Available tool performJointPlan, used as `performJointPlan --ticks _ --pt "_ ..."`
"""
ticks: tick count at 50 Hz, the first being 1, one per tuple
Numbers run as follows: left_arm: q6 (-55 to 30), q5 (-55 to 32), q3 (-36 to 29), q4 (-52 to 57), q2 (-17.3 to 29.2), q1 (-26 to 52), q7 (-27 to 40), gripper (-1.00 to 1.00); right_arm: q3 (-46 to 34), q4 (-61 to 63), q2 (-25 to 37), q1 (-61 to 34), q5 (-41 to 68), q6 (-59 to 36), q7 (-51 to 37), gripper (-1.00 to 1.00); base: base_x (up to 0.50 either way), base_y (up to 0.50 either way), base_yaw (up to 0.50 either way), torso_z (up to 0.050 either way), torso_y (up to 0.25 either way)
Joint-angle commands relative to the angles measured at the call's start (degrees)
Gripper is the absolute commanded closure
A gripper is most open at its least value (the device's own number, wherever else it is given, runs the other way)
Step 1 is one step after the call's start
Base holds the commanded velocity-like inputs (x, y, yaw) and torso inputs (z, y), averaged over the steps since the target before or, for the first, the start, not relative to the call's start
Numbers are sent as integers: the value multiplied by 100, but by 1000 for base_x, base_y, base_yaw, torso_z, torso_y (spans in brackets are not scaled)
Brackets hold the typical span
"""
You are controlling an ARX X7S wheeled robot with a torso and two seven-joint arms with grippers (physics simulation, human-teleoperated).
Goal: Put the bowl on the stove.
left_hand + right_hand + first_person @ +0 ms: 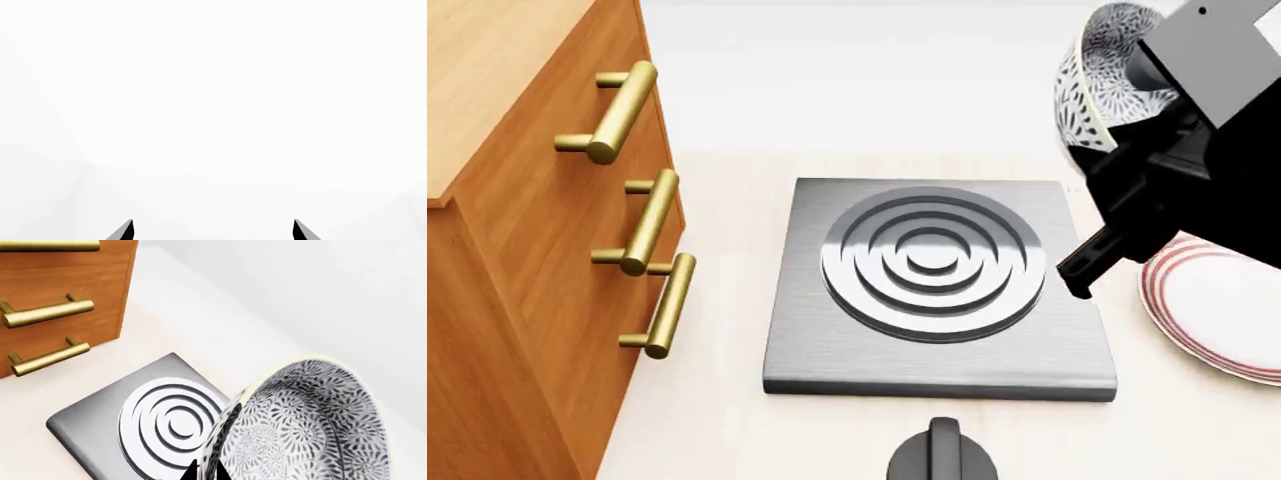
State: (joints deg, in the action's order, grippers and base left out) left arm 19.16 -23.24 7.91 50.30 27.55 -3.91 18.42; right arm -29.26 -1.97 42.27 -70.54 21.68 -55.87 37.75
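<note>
The bowl point(1098, 80), white with a grey floral pattern, hangs tilted in the air above the stove's far right corner. My right gripper point(205, 471) is shut on the bowl's rim point(313, 425), with one finger on each side of the wall. The stove point(934, 290) is a dark grey square slab with raised concentric rings, lying flat on the pale counter below and left of the bowl. In the right wrist view the stove point(133, 420) lies beneath the bowl. My left gripper point(213, 231) is open, facing a blank white surface, with nothing between its fingertips.
A wooden cabinet point(521, 200) with brass handles point(647, 220) stands along the stove's left side. A white plate with red rim rings point(1228, 320) lies to the stove's right. A round black knob point(945, 455) sits in front of the stove.
</note>
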Motion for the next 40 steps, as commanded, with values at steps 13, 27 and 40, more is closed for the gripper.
performJointPlan --ticks 13,27,40 --pt "-7 0 -45 2 49 22 44 -100 -318 -742 -1114 -398 -207 659 -117 100 0 0 0 0 1" --pt "31 -13 -57 -33 66 12 55 -100 -506 -1093 -1329 -359 -525 1177 -336 100 0 0 0 0 0" --pt "43 -10 -68 -37 85 9 75 -100 -514 -1094 -1326 -362 -515 1180 -342 100 0 0 0 0 1"
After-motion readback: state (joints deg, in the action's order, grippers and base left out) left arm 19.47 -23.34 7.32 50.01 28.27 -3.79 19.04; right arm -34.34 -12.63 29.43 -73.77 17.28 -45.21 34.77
